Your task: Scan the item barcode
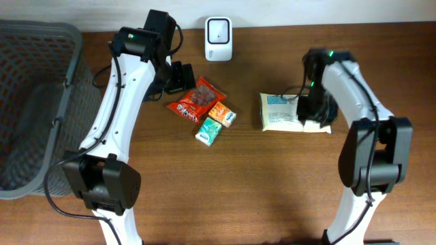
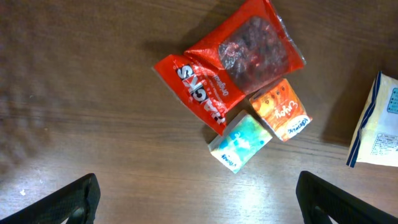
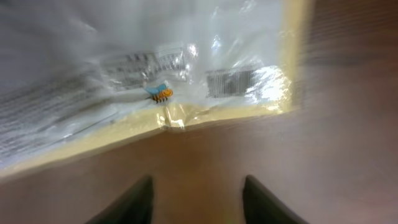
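Two dark right fingers (image 3: 134, 199) stood parted at the bottom of the right wrist view. They were released, with only bare bench (image 3: 205, 162) between them, and the packet (image 3: 124, 56) lay just beyond their tips, not held. Outward from them, the overhead view showed the right arm (image 1: 354, 88) reaching in from the near right, its wrist bent so the dark head hung over the packet's right edge. The left fingers (image 2: 68, 202) were spread wide and empty above a red snack bag (image 2: 230, 68), an orange carton (image 2: 280, 109) and a teal carton (image 2: 239, 143) lying close together. The left arm (image 1: 116, 102) stretched up beside a grey basket (image 1: 34, 102).

Only the right wrist view showed the barcode (image 3: 233, 81), a blurred block of dark bars under glossy film near the packet's corner, with a small bee mark (image 3: 160, 93) to its left. Only the overhead view showed the white scanner (image 1: 218, 28) at the far edge, well apart from the packet. The packet lay flat on the bench, pale with a yellowish border and a white printed label.
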You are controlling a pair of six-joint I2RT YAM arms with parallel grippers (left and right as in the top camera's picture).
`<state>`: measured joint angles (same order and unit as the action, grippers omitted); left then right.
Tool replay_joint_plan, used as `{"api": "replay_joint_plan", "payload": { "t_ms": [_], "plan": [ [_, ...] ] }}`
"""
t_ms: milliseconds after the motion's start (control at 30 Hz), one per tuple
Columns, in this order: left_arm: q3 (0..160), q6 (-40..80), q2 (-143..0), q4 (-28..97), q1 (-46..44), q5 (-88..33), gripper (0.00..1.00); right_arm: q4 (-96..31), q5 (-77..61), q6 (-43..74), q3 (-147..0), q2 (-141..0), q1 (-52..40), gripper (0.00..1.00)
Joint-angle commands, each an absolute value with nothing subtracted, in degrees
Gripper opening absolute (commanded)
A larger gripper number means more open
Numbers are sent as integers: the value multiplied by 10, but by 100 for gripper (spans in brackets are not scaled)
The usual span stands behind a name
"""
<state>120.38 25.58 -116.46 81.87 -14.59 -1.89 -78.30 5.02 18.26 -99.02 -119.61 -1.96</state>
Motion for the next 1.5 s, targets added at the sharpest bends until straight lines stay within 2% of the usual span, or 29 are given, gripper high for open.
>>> {"api": "replay_joint_plan", "payload": {
  "t_ms": [0,167,200,233,267,333,433,667,800,933,1133,1467],
  "plan": [
    [1212,261,-1152,820,-146,-15,99,-775,74,178,-1053,-1176,-10,60],
    [1212,261,-1152,819,-146,-15,99,-681,34,179,-1017,-1197,-12,72],
    [1212,261,-1152,820,-146,-15,99,-656,35,179,-992,-1203,-12,77],
    [1212,261,-1152,820,-146,-15,99,-634,37,179,-970,-1206,-11,96],
    [1212,261,-1152,820,-146,-15,99,-605,47,181,-941,-1207,-9,99],
    [1212,261,-1152,820,-146,-15,99,-550,93,209,-886,-1210,-2,99],
    [1212,261,-1152,820,-146,-15,99,-566,106,216,-889,-1204,19,99],
    [1212,261,-1152,820,-146,-15,99,-834,76,208,-1150,-1157,41,99],
    [1212,261,-1152,819,-146,-15,99,-899,-6,176,-1192,-1123,40,99],
    [1212,261,-1152,820,-146,-15,99,-894,22,175,-1192,-1044,61,98],
    [1212,261,-1152,820,-146,-15,99,-924,96,174,-1188,-1043,178,98],
    [1212,261,-1152,820,-146,-25,99,-921,97,174,-1188,-1048,184,99]
  ]
}}
